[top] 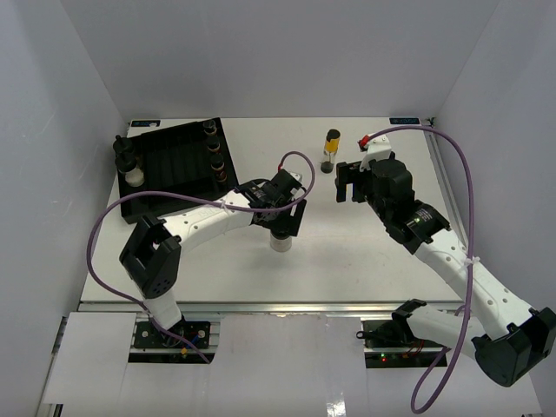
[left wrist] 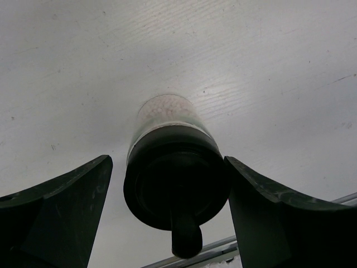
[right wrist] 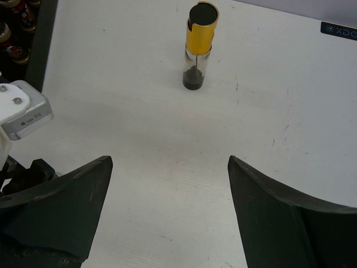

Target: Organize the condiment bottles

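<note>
A small clear jar (left wrist: 170, 167) with a black cap and pale contents stands upright on the table; in the top view (top: 279, 242) it shows just below the left wrist. My left gripper (left wrist: 167, 159) is open with one finger on each side of the cap, the right finger very close to it. It is near the table's middle (top: 281, 228). A taller slim bottle with a yellow band (top: 330, 149) stands at the back, also in the right wrist view (right wrist: 199, 44). My right gripper (right wrist: 168, 159) is open and empty, a short way in front of that bottle (top: 347, 185).
A black ribbed tray (top: 169, 161) lies at the back left, with several dark-capped jars (top: 215, 155) in its right channel and two more jars (top: 129, 162) at its left edge. The tray's corner with jars shows in the right wrist view (right wrist: 17, 25).
</note>
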Controlling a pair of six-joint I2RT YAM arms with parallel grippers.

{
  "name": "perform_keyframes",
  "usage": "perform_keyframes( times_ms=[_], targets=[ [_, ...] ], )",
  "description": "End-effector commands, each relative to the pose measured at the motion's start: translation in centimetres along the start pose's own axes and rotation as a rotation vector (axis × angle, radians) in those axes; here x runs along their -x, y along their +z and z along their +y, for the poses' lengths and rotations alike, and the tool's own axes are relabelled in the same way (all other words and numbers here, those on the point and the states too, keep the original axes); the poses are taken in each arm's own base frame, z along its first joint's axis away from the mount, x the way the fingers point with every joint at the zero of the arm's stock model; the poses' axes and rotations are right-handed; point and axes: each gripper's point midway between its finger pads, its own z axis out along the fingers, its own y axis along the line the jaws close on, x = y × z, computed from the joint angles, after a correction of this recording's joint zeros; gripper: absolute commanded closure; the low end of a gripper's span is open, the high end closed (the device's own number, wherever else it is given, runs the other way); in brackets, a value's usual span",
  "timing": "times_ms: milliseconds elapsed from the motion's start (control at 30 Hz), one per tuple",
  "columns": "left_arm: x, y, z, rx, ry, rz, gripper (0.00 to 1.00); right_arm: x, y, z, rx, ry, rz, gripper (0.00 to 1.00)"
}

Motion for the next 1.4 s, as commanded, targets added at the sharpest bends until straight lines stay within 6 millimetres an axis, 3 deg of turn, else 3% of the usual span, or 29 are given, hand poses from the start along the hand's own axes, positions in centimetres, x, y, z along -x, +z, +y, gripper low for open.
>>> perform_keyframes(
  times_ms=[0, 100, 200, 267, 367, 433, 600, 733, 800, 933, 1000, 1067, 1167, 1267, 1367],
  targets=[
    [1.1, -0.2, -0.8, 0.001, -0.021, -0.034, 0.12, 1.7, -0.5, -0.2, 0.001, 0.008, -0.072, 0.09],
    [0.8, -0.1, -0.8, 0.014, -0.026, -0.024, 0.23, 1.7, -0.6, -0.2, 0.000, 0.008, -0.075, 0.09],
    [1.0, -0.4, -0.3, 0.050, -0.049, -0.032, 0.60, 1.7, -0.6, -0.3, -0.002, 0.009, -0.077, 0.09],
    [1.3, -0.9, 0.1, 0.076, -0.066, -0.041, 0.76, 1.7, -0.6, -0.2, 0.000, 0.008, -0.077, 0.09],
    [2.1, -1.8, 1.0, 0.128, -0.090, -0.052, 0.94, 1.8, -0.7, -0.2, 0.002, 0.011, -0.080, 0.09],
    [2.8, -2.7, 2.9, 0.222, -0.118, -0.059, 1.00, 1.9, -0.8, -0.2, 0.006, 0.012, -0.082, 0.09],
    [8.4, -7.1, 7.4, 0.290, -0.247, -0.160, 1.00, 2.0, -1.0, -0.1, 0.014, 0.016, -0.087, 0.09],
    [11.4, -11.5, 12.8, 0.324, -0.383, -0.269, 1.00, 2.0, -1.1, 0.2, 0.031, 0.019, -0.090, 0.09],
    [12.0, -13.2, 16.5, 0.369, -0.462, -0.313, 1.00, 2.1, -1.1, 0.4, 0.042, 0.022, -0.091, 0.09],
    [11.2, -16.2, 23.8, 0.429, -0.617, -0.373, 1.00, 2.2, -1.1, 1.1, 0.077, 0.033, -0.095, 0.09],
    [10.7, -17.3, 25.4, 0.416, -0.655, -0.407, 1.00, 2.2, -1.1, 1.1, 0.081, 0.034, -0.094, 0.09],
    [9.4, -18.9, 29.3, 0.467, -0.744, -0.447, 1.00, 2.3, -1.1, 1.4, 0.094, 0.037, -0.094, 0.09],
    [7.3, -20.2, 33.6, 0.529, -0.840, -0.473, 1.00, 2.4, -1.2, 2.0, 0.124, 0.045, -0.095, 0.09],
    [5.0, -20.8, 37.8, 0.561, -0.935, -0.488, 1.00, 2.6, -1.3, 2.4, 0.148, 0.051, -0.098, 0.09],
    [3.7, -19.5, 39.6, 0.566, -0.974, -0.468, 1.00, 3.2, -1.8, 2.5, 0.159, 0.056, -0.117, 0.09]
  ],
)
